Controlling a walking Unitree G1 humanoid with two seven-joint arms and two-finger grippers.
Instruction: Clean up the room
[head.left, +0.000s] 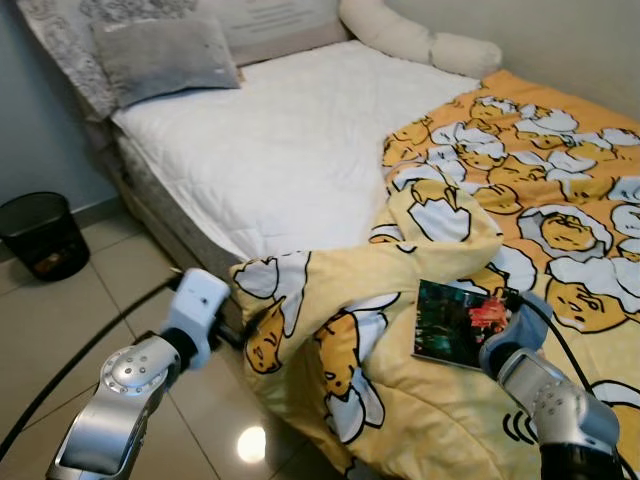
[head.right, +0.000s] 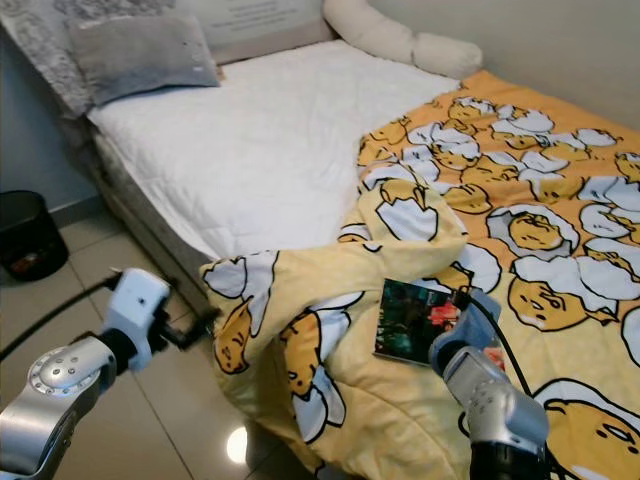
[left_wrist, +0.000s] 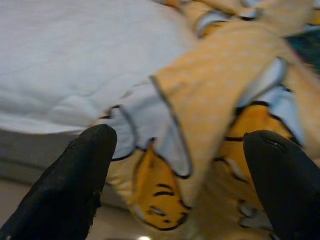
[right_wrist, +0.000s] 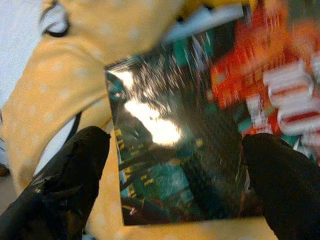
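A yellow blanket (head.left: 330, 345) printed with egg cartoons lies bunched on the bed, one corner hanging over the bed's edge toward the floor. On its folds rests a glossy dark book (head.left: 462, 322) with green and red cover art. My left gripper (left_wrist: 180, 165) is open, its fingers (left_wrist: 75, 175) spread on either side of the hanging blanket corner (left_wrist: 200, 100). My right gripper (right_wrist: 175, 175) is open just above the book (right_wrist: 180, 130), one finger near each side of the cover. Neither gripper holds anything.
The white mattress (head.left: 280, 150) is bare on its left half, with a grey pillow (head.left: 165, 55) and a white bolster (head.left: 420, 40) at the head. A black bin (head.left: 40, 232) stands on the tiled floor (head.left: 90, 300) to the left.
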